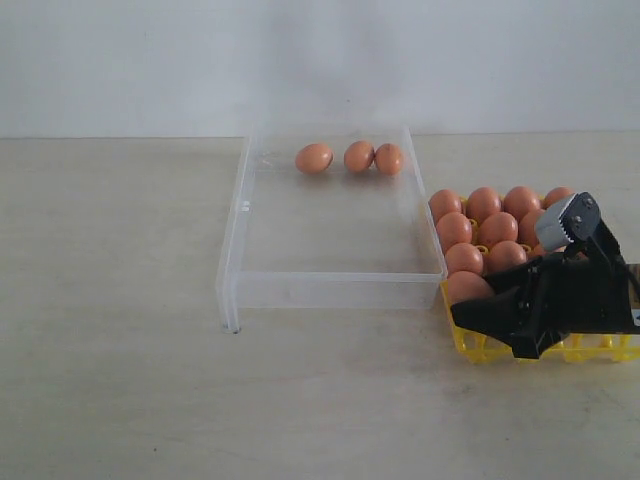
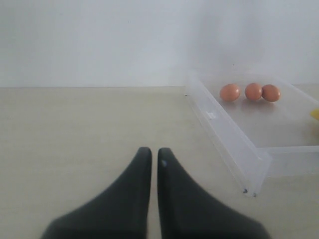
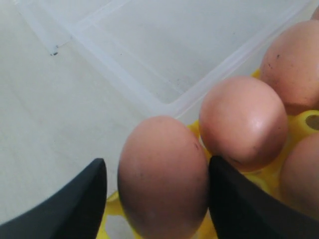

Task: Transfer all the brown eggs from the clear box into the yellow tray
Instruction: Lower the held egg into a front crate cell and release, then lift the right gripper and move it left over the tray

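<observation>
half the yellow tray (image 1: 478,347) hidden (behind right tool (image 3: 157,167))

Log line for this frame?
right end effector: open astride brown oval egg in yellow plastic lattice tray | left end effector: shut, empty | clear rectangular plastic box: three eggs remain

You are working in what looks like a robot lab or test cell, not a home or kitchen: a plain, pale beige bench (image 1: 120,350) runs back to a blank white wall (image 1: 320,60) under flat, even light. On the bench sits a staged set-up of a shallow clear plastic box (image 1: 232,250), a bright yellow lattice egg tray (image 1: 590,350) and smooth orange-brown eggs (image 1: 314,158). A black robot arm (image 1: 590,295) with a grey block on it reaches over the tray at the right of the exterior view.
</observation>
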You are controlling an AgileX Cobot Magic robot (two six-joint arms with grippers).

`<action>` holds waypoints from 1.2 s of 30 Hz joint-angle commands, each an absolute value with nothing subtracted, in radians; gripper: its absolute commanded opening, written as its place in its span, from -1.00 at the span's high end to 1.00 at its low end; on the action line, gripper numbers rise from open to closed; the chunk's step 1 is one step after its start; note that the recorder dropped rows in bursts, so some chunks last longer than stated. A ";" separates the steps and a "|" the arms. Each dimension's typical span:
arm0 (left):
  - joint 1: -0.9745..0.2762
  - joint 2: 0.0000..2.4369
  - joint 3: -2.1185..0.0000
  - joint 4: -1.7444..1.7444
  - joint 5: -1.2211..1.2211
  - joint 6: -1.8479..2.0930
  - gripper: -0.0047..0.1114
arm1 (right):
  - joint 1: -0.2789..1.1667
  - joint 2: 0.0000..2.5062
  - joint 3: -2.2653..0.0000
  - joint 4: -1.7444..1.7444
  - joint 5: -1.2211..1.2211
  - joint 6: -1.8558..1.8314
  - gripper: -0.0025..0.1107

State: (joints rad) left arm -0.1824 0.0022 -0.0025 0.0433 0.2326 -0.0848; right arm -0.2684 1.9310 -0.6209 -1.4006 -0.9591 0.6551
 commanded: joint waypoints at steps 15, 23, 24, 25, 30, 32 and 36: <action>-0.179 0.000 0.000 0.041 0.232 -0.083 0.85 | -0.269 1.840 -0.622 -1.396 -0.911 0.733 0.00; -0.179 0.000 0.000 0.041 0.232 -0.083 0.85 | -0.269 1.703 -0.622 -1.415 -0.915 0.748 0.00; -0.179 0.000 0.000 0.041 0.232 -0.083 0.85 | -0.269 1.653 -0.622 -1.410 -0.915 0.755 0.00; -0.179 0.000 0.000 0.041 0.232 -0.083 0.85 | -0.269 1.632 -0.622 -1.408 -0.915 0.769 0.01; -0.179 0.000 0.000 0.041 0.232 -0.083 0.85 | -0.267 1.427 -0.622 -1.391 -0.980 1.082 0.96; -0.179 0.000 0.000 0.041 0.232 -0.083 0.85 | -0.267 1.379 -0.622 -1.397 -0.976 1.117 0.96; -0.179 0.000 0.000 0.041 0.232 -0.083 0.85 | -0.143 1.298 -0.633 -1.517 -0.801 1.285 0.96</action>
